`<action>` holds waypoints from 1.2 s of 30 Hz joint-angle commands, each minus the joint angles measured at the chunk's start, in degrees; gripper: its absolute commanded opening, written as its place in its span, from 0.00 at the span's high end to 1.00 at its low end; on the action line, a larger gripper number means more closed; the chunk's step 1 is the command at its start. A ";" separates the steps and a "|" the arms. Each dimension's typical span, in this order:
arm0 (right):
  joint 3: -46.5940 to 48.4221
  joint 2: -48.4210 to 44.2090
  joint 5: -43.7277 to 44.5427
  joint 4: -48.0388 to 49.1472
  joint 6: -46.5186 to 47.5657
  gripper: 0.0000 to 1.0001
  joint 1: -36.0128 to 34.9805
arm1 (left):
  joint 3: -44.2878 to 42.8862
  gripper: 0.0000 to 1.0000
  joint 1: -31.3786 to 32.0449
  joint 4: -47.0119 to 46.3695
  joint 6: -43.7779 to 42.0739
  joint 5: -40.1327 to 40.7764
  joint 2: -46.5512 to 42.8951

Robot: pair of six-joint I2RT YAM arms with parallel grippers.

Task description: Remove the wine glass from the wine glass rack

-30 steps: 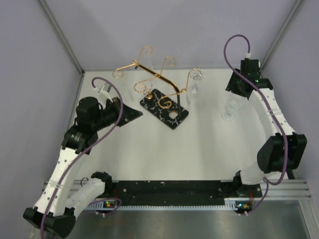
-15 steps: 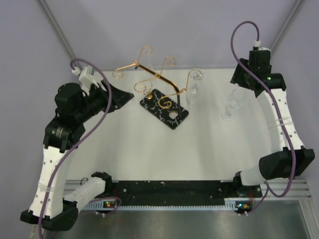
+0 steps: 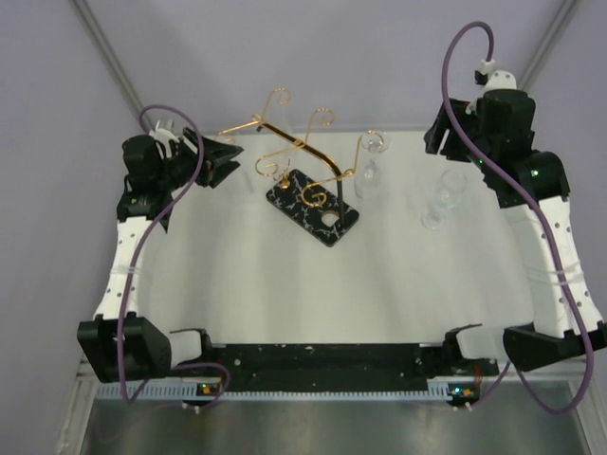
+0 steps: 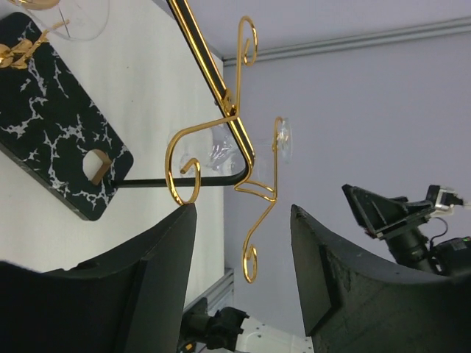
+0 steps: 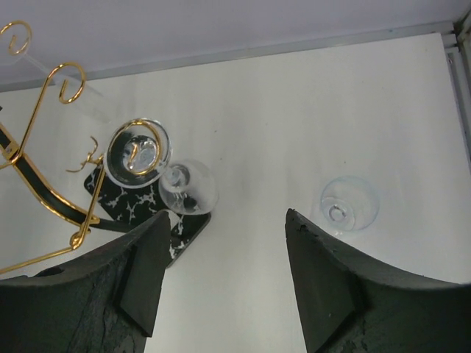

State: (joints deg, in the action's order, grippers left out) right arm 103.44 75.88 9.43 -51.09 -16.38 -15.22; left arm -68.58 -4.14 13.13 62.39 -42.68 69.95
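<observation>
The wine glass rack [image 3: 296, 144], gold wire with scroll ends, stands on its black marbled base [image 3: 318, 210] at the back middle of the table. One wine glass [image 3: 372, 163] hangs upside down from the rack's right scroll; in the right wrist view its foot [image 5: 138, 153] sits in the gold ring. A second wine glass [image 3: 441, 201] stands on the table to the right, apart from the rack. My left gripper [image 3: 224, 157] hovers open just left of the rack, nothing between its fingers. My right gripper [image 3: 442, 142] is raised, open and empty, above the standing glass [image 5: 349, 204].
Purple walls close in the table on three sides, with metal posts at the back corners. In the left wrist view a gold scroll end [image 4: 250, 261] lies beyond the gap between the fingers, and another clear glass [image 4: 77, 16] shows near the marbled base [image 4: 51, 143].
Both grippers have opened wider. The left arm has swung up and back to the rack's left side. The right arm has lifted away from the standing glass, which stays on the table.
</observation>
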 commanded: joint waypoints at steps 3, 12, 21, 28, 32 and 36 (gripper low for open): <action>-5.43 -5.38 -5.38 1.51 0.21 0.37 -0.60 | -0.59 0.42 -1.57 -15.85 8.97 -3.82 2.81; -9.83 -6.71 -6.09 3.89 -0.14 0.37 -1.92 | -1.91 0.45 -3.24 -9.87 6.60 0.66 7.21; -10.01 -7.15 -7.23 4.24 -0.67 0.37 -1.92 | -2.00 0.46 -5.09 -11.28 6.60 0.22 11.69; -10.19 -6.97 -7.93 4.33 -0.93 0.37 -2.09 | -2.97 0.48 -5.17 -12.51 6.78 0.31 14.51; -10.71 -7.15 -7.59 4.68 -1.11 0.37 -2.09 | -3.49 0.55 -5.26 -12.69 6.60 0.40 15.30; -10.98 -7.32 -7.15 4.86 -1.02 0.37 -2.09 | -3.76 0.60 -5.35 -12.77 6.52 0.58 16.18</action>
State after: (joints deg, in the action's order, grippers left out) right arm 92.82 70.15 2.22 -48.58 -16.73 -16.47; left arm -69.56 -9.02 3.51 69.34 -42.35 85.34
